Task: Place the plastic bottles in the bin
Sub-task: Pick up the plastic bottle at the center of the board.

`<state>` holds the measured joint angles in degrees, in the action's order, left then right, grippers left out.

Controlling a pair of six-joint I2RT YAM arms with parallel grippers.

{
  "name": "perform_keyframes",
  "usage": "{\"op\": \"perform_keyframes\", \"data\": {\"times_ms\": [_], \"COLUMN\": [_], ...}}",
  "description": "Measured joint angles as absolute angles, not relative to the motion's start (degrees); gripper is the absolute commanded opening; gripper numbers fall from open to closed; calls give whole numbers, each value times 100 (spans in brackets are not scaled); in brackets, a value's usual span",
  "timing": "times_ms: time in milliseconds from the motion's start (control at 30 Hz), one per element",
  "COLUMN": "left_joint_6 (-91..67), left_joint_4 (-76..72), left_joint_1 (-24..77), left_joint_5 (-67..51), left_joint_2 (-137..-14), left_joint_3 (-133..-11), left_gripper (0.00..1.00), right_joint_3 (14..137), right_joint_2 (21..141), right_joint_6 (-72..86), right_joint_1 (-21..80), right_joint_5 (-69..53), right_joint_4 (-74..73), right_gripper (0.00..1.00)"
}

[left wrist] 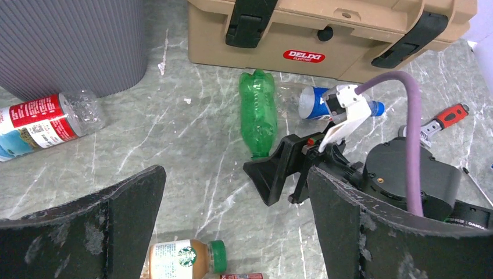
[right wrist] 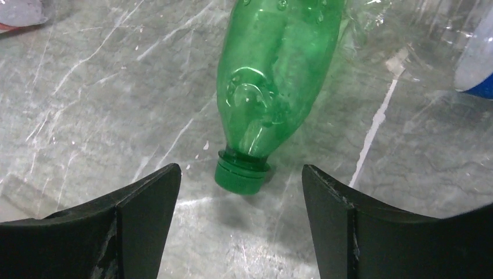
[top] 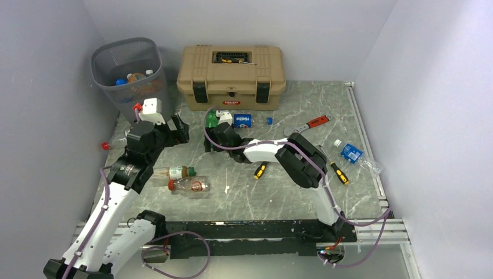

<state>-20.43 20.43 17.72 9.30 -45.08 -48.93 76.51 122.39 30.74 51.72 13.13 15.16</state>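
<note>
A green plastic bottle (right wrist: pixel 273 75) lies on the marble table with its cap (right wrist: pixel 241 173) pointing at my right gripper (right wrist: pixel 239 171). The right jaws are open; the cap sits level with the fingertips and touches neither. A blue Pepsi bottle (top: pixel 243 120) lies beside the green bottle (top: pixel 211 119). My left gripper (left wrist: pixel 235 173) hovers open and empty over bare table, just left of the right gripper (top: pixel 210 138). A Starbucks bottle (left wrist: pixel 183 257) and a clear bottle (top: pixel 192 185) lie below it. The grey mesh bin (top: pixel 127 70) at back left holds several bottles.
A tan toolbox (top: pixel 231 70) stands at the back beside the bin. A red-white labelled bottle (left wrist: pixel 43 122) lies by the bin's foot, and a blue-labelled bottle (top: pixel 350 152) at right. A red-handled wrench (top: pixel 311 124) and two screwdrivers (top: pixel 260 170) (top: pixel 339 172) lie around the right arm.
</note>
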Motion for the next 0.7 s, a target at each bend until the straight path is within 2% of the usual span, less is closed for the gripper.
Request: {"op": "perform_keyframes", "data": {"times_ms": [167,233,400,533,600,700], "left_joint_6": [-2067,-2069,-2071,-2071,-2069,-2069], "left_joint_4": [2040,2040,2040,2040,2040,2043], "left_joint_1": [1772,1772,1772,1772,1772,1772], "left_joint_5": [930,930,928,917,919,939], "left_joint_2": [-4515,-4515,-4517,-4515,-4515,-4512], "left_joint_3": [-4893,-4893,-4893,-4893,-4893,-4893], "left_gripper": [98,98,98,98,98,97], "right_joint_3": [7891,7972,8088,8180,8132,7658], "right_joint_2": [12488,12543,12652,12733,12724,12446], "right_joint_6": [3122,3118,3100,3109,3109,3103], "right_joint_1": [5172,5172,5172,5172,5172,5172], "right_joint_5": [1406,1450,1553,1605,1610,1597], "right_joint_4": [1441,1404,1339,1365,1426,1660], "right_gripper": [67,60,32,16,1,0]}}
